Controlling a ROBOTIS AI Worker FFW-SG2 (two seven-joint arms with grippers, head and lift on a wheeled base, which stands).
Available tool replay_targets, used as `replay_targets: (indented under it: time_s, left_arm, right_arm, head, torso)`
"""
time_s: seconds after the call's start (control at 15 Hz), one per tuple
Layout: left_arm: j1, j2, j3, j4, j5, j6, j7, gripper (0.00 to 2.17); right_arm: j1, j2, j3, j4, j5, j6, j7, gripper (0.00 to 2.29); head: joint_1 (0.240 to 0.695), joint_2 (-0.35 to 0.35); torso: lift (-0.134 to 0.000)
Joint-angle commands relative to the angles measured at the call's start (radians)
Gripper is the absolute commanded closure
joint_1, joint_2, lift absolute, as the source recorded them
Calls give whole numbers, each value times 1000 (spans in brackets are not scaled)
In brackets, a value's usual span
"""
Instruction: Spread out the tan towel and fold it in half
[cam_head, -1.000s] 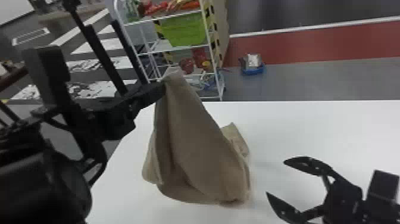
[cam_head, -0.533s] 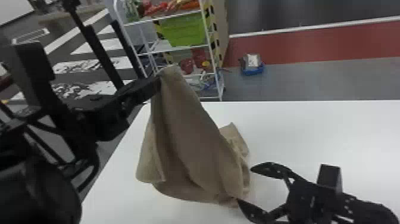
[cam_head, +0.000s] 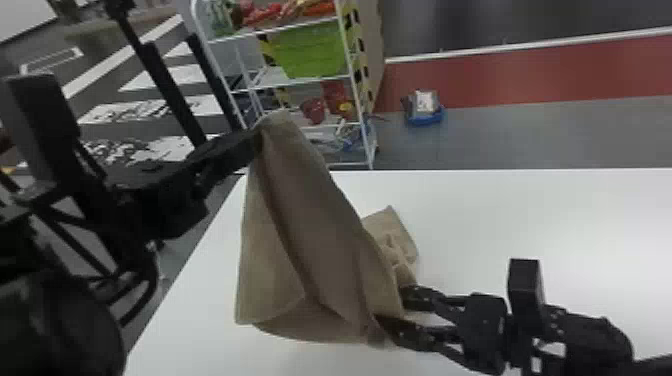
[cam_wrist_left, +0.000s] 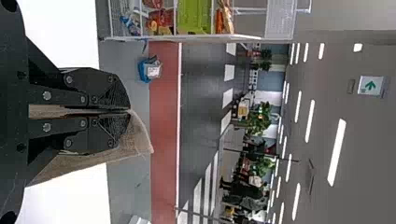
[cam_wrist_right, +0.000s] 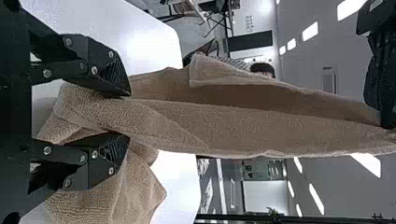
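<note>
- Tan towel (cam_head: 325, 225) is hanging in a steep drape over the left part of the white table (cam_head: 500, 215), its lower part bunching towards the surface.
- The left gripper (cam_wrist_left: 129, 112) is clenching the towel's upper end, its fingers pressed together on the cloth; it is probably keeping that end high so the weight is drawing the folds downward.
- The right gripper (cam_wrist_right: 128, 115) is holding its fingers apart, one on either side of a low fold at the towel's right; it is not gripping yet, and is presumably being placed there to take a second hold for spreading.
- The towel is pointing upward at its pinched end, and its long axis is running from there down to the right and nearer, towards the right gripper.
- A crumpled flap is lying on the table to the right, farther off than the right gripper's fingers, while a loose corner is hanging low at the near left.
- Closing on a single layer is likely mattering next, since catching several folds could be leaving the towel bunched.
</note>
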Motion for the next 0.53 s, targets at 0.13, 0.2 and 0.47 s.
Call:
replay_targets:
  time_s: [0.13,0.2,0.47]
  left_arm:
    - [-9,-3,111,-3,77,1,2,1075]
    - [-14,-3,162,-3,118,1,2,1075]
    - [-17,-3,202,-18,153,1,3,1075]
  right_arm:
    - [14,1,-62,-25,-72,-2,0,2256]
    - [20,1,-93,-47,-109,16,-2,2253]
    - [23,1,-172,-128,-129,68,-2,2256]
  head:
    - [695,350]
    - [695,350]
    - [695,350]
  torso:
    - [-124]
    - [-124]
    - [-124]
